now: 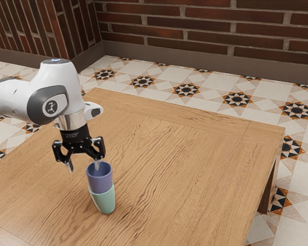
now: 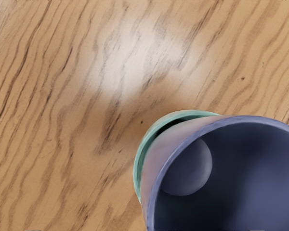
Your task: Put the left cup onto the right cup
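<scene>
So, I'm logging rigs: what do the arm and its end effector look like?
The arm has white rounded shells, a grey round joint cap bearing a white mark, and a silvery wrist ring. The end effector is black and two-fingered.

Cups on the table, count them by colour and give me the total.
Purple cup: 1
Green cup: 1
Total: 2 cups
</scene>
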